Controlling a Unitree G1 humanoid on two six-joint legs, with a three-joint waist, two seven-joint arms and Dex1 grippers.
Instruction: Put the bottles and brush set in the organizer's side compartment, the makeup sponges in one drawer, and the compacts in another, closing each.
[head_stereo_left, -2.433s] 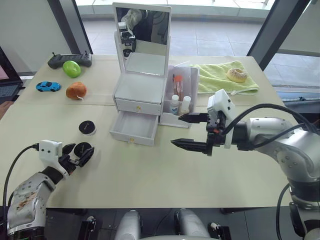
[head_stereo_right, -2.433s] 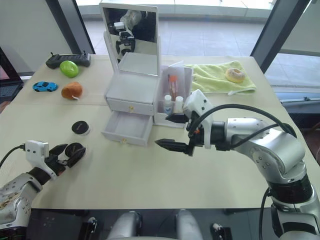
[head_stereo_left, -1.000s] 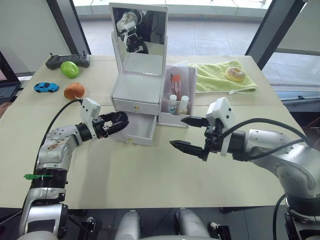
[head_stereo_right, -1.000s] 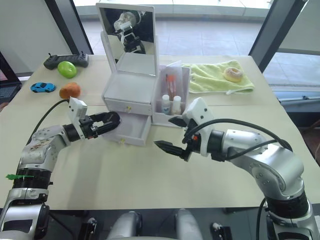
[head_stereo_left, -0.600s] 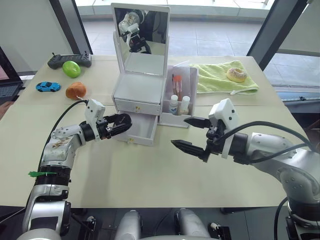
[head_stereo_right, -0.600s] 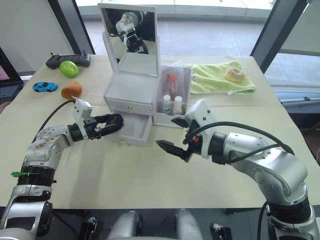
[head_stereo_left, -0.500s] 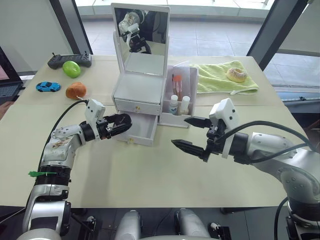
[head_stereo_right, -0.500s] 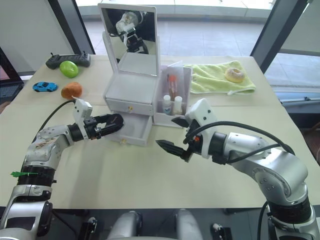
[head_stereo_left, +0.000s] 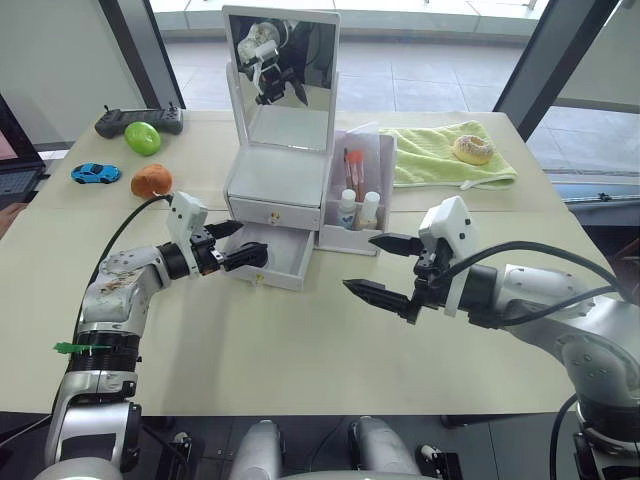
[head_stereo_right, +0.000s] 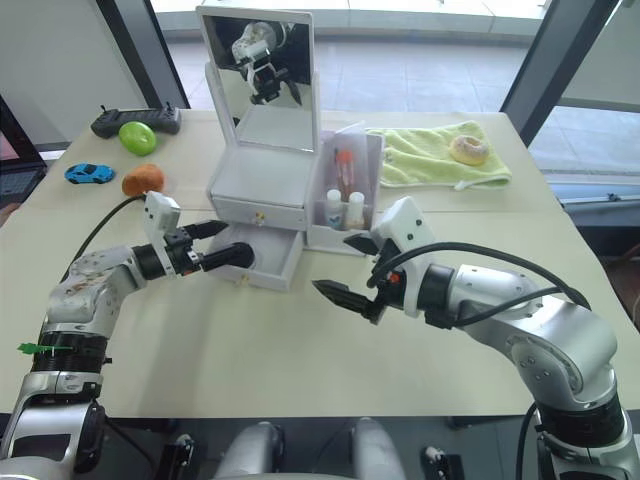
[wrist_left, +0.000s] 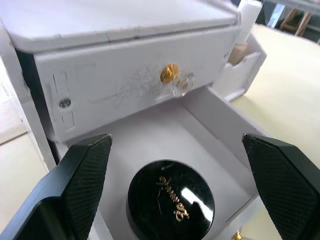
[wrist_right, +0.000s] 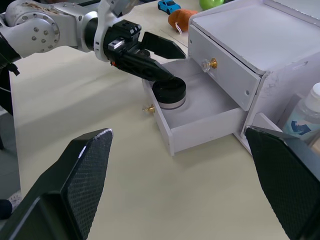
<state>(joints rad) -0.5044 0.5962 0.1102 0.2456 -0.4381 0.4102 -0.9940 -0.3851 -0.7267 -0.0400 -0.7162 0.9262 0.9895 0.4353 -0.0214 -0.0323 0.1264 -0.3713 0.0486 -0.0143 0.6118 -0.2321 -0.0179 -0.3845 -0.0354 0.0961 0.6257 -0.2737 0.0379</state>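
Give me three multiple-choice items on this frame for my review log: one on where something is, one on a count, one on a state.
1. Where is the round black-lidded compact?
A. In the open lower drawer
B. On the green towel
C. In the translucent side bin

2. How many small white-capped bottles stand in the translucent side compartment?
A. None
B. Two
C. Four

3. What state are the white organizer's two gold-knobbed drawers in?
A. Both shut
B. Both pulled out
C. Upper drawer shut, lower drawer pulled out

Key: 1 A, the right wrist view shows the compact resting in the open drawer between the open fingers of the left gripper. 2 B, two caps stand side by side below the brush set. 3 C, the lower drawer juts forward while the upper front sits flush.
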